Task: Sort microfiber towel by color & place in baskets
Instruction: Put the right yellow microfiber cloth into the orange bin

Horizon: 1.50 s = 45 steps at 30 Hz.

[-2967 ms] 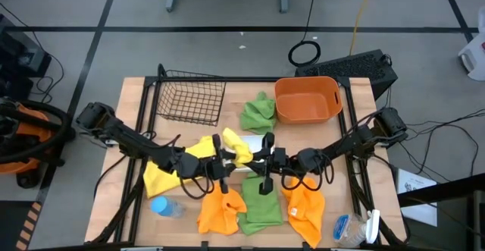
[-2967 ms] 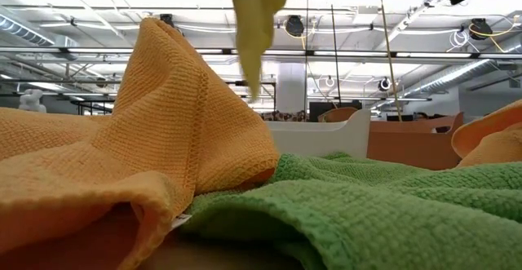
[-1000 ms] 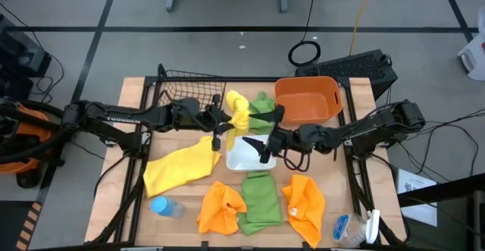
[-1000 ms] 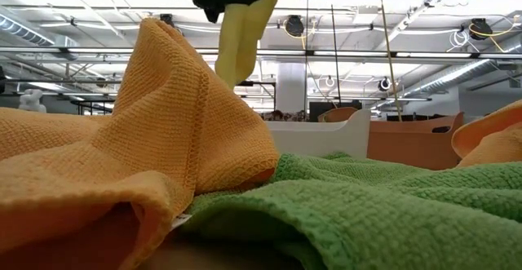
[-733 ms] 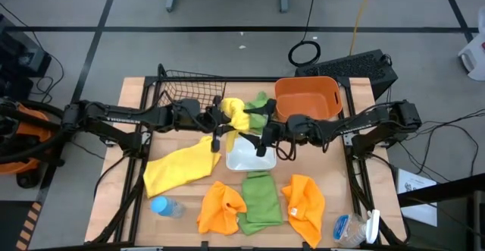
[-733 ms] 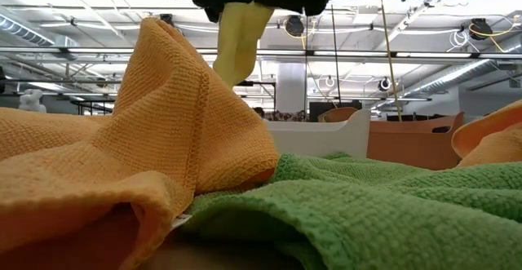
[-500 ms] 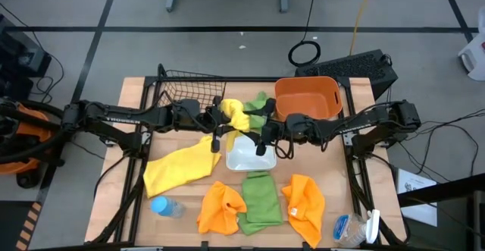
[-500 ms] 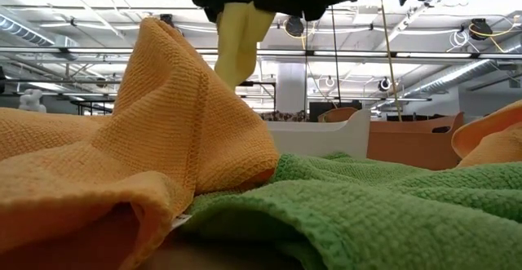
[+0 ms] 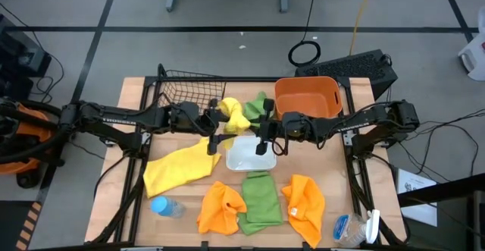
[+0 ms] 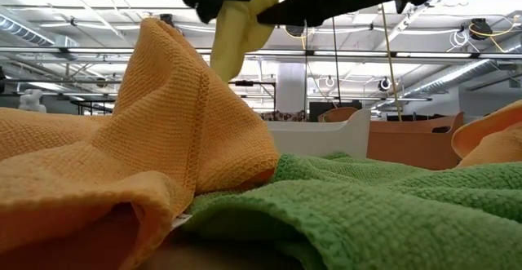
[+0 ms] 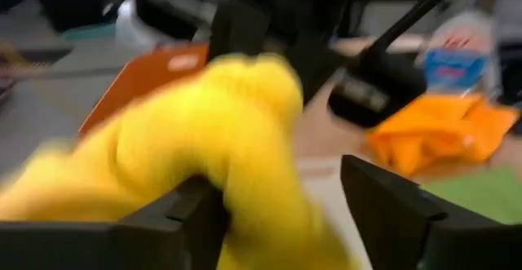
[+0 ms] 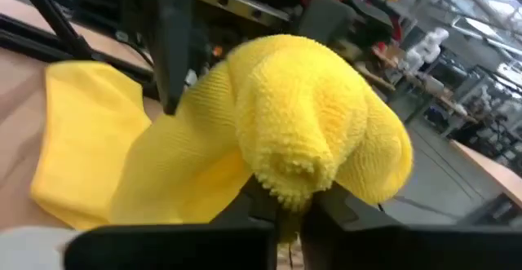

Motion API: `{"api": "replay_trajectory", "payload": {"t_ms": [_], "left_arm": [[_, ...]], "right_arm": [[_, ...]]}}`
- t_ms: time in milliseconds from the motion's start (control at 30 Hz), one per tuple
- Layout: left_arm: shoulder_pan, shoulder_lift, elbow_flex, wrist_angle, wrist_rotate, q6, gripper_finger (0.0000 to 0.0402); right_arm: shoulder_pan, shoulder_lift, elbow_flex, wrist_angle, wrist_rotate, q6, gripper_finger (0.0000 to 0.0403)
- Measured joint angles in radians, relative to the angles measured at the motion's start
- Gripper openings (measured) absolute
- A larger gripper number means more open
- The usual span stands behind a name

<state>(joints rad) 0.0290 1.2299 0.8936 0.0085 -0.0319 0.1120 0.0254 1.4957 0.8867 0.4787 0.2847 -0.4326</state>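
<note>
A yellow towel (image 9: 233,113) hangs bunched in the air between my two grippers, above the far edge of the white tray (image 9: 246,157). My right gripper (image 9: 254,123) is shut on it from the right. My left gripper (image 9: 218,119) stands open at its left side, fingers on either side of the cloth (image 11: 236,131). A second yellow towel (image 9: 180,167) lies flat on the table's left. The black wire basket (image 9: 186,93) and the orange tub (image 9: 307,99) stand at the far edge. My left gripper is open; the yellow cloth lies against the inner side of one finger (image 11: 192,209) and is apart from the other. My right gripper pinches a bunched fold of the yellow towel (image 12: 285,187), several layers, between its two fingers. It reaches in roughly level from the table's right. The towel is lifted clear, and its free end (image 10: 232,50) hangs below.
One green towel (image 9: 260,105) lies next to the orange tub. Another green towel (image 9: 259,198) lies near the front between two orange towels (image 9: 221,209) (image 9: 305,205). A blue-capped bottle (image 9: 165,205) lies at the front left.
My right gripper has moved toward the table's far side up to the hanging yellow towel and has shut on it. The towel's hanging end has been drawn up and is more bunched than before.
</note>
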Motion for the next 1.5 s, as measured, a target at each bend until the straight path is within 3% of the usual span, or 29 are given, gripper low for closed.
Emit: {"api": "replay_trajectory", "payload": {"t_ms": [300, 467, 667, 1033, 1500], "left_arm": [[-0.032, -0.178, 0.000, -0.273, -0.227, -0.034, 0.0267], [-0.032, -0.250, 0.000, -0.396, -0.258, -0.078, 0.0267], [-0.032, -0.283, -0.038, -0.429, -0.261, -0.081, 0.0267], [-0.030, -0.283, -0.123, -0.403, -0.261, -0.081, 0.0267], [-0.030, -0.283, -0.175, -0.398, -0.261, -0.133, 0.0267]], "right_arm": [[0.008, -0.030, 0.000, -0.073, 0.173, 0.000, 0.0007], [0.010, -0.102, 0.000, -0.151, 0.264, -0.001, 0.0005], [0.010, -0.242, 0.000, -0.332, 0.346, 0.025, 0.0005], [0.002, -0.445, 0.000, -0.455, 0.344, 0.080, 0.0005], [-0.010, -0.464, 0.000, -0.445, 0.347, 0.047, 0.0004]]}}
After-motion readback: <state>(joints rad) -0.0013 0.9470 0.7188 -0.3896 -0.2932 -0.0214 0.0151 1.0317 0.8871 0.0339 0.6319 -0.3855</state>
